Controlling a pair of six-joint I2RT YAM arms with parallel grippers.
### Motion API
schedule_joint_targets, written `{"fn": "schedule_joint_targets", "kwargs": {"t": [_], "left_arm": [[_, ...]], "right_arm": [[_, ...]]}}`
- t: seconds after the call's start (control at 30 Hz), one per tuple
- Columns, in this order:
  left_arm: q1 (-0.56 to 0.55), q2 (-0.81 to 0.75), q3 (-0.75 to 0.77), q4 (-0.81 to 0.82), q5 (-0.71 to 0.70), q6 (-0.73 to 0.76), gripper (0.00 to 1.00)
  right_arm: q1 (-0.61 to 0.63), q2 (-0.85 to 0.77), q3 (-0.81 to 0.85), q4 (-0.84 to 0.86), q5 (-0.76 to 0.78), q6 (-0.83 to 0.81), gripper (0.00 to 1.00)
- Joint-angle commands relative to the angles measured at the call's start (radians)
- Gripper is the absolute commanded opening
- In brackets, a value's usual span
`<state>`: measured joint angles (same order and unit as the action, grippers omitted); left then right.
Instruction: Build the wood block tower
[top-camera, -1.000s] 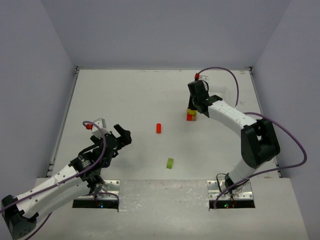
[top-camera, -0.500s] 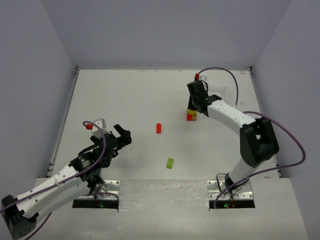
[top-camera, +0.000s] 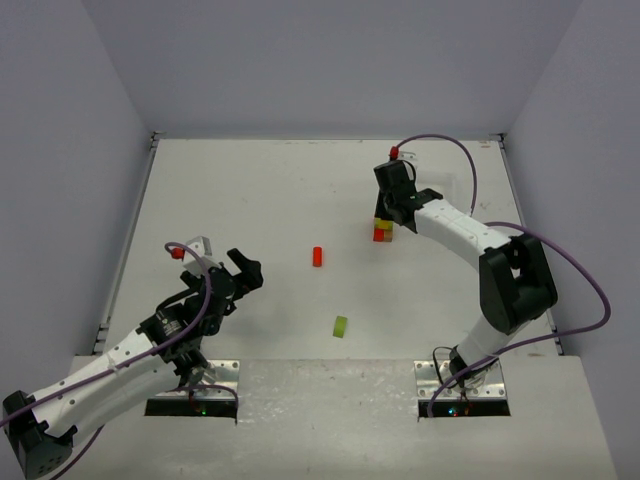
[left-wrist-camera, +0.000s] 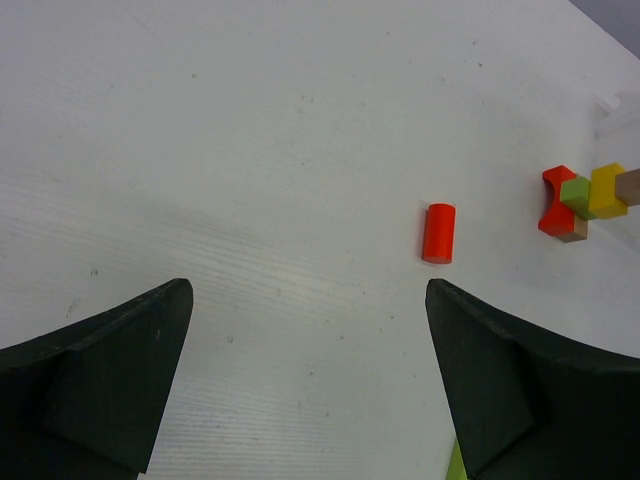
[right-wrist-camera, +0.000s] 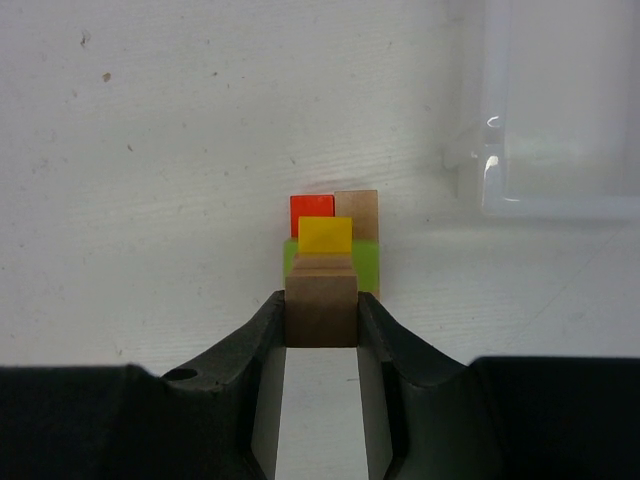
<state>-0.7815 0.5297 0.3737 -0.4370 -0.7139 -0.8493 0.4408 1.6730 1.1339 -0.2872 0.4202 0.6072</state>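
The tower (top-camera: 383, 230) stands right of centre: red and brown pieces at the bottom, then lime green, then yellow. My right gripper (top-camera: 388, 214) is above it, shut on a plain brown block (right-wrist-camera: 321, 305) that sits atop the yellow block (right-wrist-camera: 326, 235). The tower also shows in the left wrist view (left-wrist-camera: 585, 197). A red cylinder (top-camera: 317, 256) lies loose mid-table and shows ahead of my left gripper (left-wrist-camera: 438, 232). A lime green piece (top-camera: 341, 326) lies nearer the front. My left gripper (top-camera: 240, 275) is open and empty, well left of the loose pieces.
A clear plastic tray (right-wrist-camera: 550, 205) lies just beyond the tower on its right. White walls enclose the table on three sides. The arm bases are at the near edge.
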Motion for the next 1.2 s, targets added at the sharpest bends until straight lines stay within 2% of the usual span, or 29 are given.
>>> {"fn": "schedule_joint_targets", "kwargs": {"t": [0.0, 0.53, 0.7, 0.87, 1.0, 1.03, 1.07, 1.1, 1.17], "left_arm": [[0.007, -0.007, 0.004, 0.04, 0.002, 0.007, 1.0], [0.007, -0.007, 0.002, 0.041, 0.004, 0.009, 1.0], [0.007, -0.003, 0.002, 0.043, 0.004, 0.009, 1.0], [0.008, -0.003, 0.001, 0.043, 0.005, 0.01, 1.0], [0.007, -0.005, 0.001, 0.044, 0.005, 0.011, 1.0], [0.007, -0.007, 0.0, 0.043, 0.005, 0.011, 1.0], [0.007, -0.007, -0.001, 0.044, 0.005, 0.01, 1.0], [0.007, -0.008, -0.001, 0.044, 0.005, 0.01, 1.0], [0.007, -0.009, -0.001, 0.041, 0.005, 0.01, 1.0]], "right_arm": [[-0.005, -0.001, 0.044, 0.003, 0.033, 0.017, 0.33], [-0.004, -0.002, 0.047, -0.002, 0.015, 0.019, 0.4], [-0.002, -0.017, 0.045, 0.0, -0.002, 0.017, 0.49], [-0.003, -0.024, 0.046, -0.001, -0.006, 0.012, 0.52], [-0.002, -0.03, 0.053, -0.016, -0.008, -0.01, 0.61], [-0.002, -0.039, 0.05, -0.018, -0.016, -0.029, 0.73], [-0.002, -0.05, 0.044, -0.019, -0.026, -0.046, 0.91], [-0.002, -0.067, 0.038, -0.017, -0.047, -0.069, 0.98], [-0.002, -0.098, 0.024, -0.016, -0.085, -0.093, 0.99]]}}
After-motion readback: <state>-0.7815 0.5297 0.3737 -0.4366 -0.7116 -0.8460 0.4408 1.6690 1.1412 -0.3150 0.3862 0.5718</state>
